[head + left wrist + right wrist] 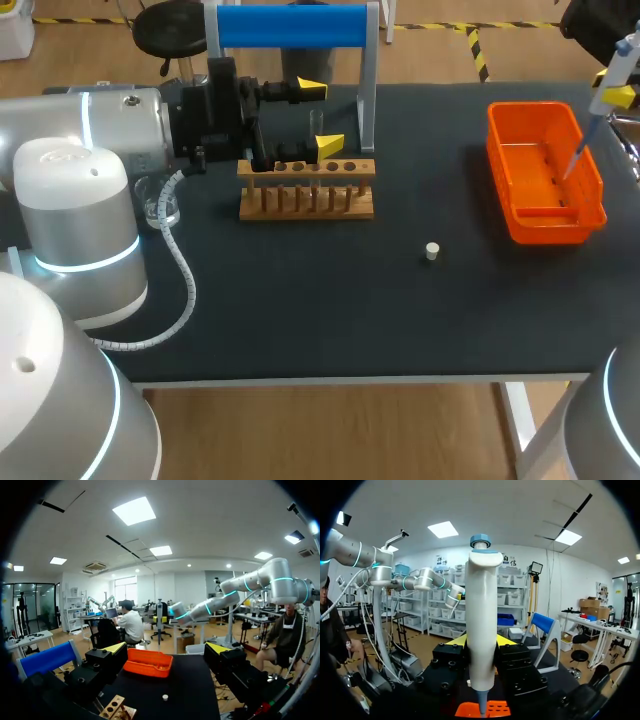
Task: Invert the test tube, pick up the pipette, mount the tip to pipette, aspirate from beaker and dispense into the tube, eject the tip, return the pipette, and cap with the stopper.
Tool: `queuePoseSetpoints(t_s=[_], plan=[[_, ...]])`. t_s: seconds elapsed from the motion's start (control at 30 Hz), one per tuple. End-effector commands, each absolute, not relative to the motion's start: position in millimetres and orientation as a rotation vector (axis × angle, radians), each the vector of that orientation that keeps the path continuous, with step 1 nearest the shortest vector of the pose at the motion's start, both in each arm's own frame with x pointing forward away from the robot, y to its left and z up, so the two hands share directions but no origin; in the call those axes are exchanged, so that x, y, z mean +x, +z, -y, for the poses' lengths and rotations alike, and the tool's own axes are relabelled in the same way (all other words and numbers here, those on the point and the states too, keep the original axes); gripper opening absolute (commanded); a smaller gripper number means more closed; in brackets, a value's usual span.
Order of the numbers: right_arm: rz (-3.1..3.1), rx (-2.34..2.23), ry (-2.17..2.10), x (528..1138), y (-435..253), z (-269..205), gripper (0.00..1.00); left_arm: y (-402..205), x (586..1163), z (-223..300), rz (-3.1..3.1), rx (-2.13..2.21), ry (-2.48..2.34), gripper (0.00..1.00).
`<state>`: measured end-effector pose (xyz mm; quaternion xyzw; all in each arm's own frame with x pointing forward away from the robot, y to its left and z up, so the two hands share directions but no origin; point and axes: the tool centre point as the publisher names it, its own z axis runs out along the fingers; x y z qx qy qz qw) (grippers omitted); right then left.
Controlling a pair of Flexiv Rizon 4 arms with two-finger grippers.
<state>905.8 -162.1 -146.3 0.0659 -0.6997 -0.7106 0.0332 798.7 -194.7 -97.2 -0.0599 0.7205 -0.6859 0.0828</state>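
Observation:
A clear test tube (pixel 318 128) stands upright in the wooden rack (pixel 307 190). In the head view it shows between the yellow tips of my left gripper (pixel 320 117), which is wide open and touches nothing. The left wrist view shows that gripper (pixel 167 649) with nothing between its fingers, and the tube is hidden there. My right gripper (pixel 618 95) is shut on the white pipette (pixel 482 625), held upright over the orange bin (pixel 545 205). Its thin tip (pixel 578 150) points down into the bin. The small white stopper (pixel 432 251) lies on the dark mat, and the glass beaker (pixel 160 205) stands left of the rack.
A blue-topped stand (pixel 292 27) rises behind the rack. My left arm's cable (pixel 185 290) loops over the mat near the beaker. In the left wrist view the orange bin (pixel 148 662) lies ahead, past the stopper (pixel 165 697).

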Motion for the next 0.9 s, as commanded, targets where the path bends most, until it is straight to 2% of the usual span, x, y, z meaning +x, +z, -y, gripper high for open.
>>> queuePoseSetpoints(t_s=[0.03, 0.9], plan=[[2.165, 0.202, -2.181, 904.5, -144.0, 163.9, 0.0, -97.7, 798.5, 194.6, -2.148, -0.178, -2.05, 1.0], [2.185, 0.204, -2.165, 902.9, -143.3, 165.6, 0.0, -97.7, 798.5, 194.6, -2.148, -0.178, -2.05, 1.0]])
